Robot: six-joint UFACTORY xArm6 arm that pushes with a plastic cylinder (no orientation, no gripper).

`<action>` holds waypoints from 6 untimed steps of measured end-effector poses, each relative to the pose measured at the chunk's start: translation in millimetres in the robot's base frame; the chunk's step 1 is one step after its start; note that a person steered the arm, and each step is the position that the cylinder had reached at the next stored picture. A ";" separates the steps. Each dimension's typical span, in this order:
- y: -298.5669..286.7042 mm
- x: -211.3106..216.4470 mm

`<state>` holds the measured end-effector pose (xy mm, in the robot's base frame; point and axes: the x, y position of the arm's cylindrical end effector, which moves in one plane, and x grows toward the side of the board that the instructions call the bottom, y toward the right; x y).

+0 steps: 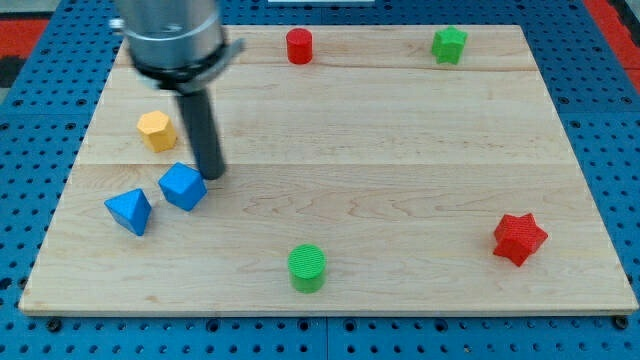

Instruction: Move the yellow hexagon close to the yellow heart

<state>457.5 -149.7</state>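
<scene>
My tip (213, 176) (bare rod, grasps nothing) just beside blue cube (182, 186); yellow hexagon (156, 130) near, upper left.

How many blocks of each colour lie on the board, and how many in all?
Yellow: 1, the hexagon
Blue: 2, the cube and the triangle
Red: 2, the cylinder and the star
Green: 2, the cylinder and the star
Total: 7

My tip (212, 176) stands hemmed at the frame's left between the yellow hexagon (156, 130) and blue cube (183, 186), blue triangle (129, 211) beyond, while the bench (400, 150) centre lies open.
</scene>
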 end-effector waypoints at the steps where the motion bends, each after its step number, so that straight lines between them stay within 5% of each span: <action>1: -15.5 11.6; 3: -43.2 -10.3; 6: -39.2 -102.4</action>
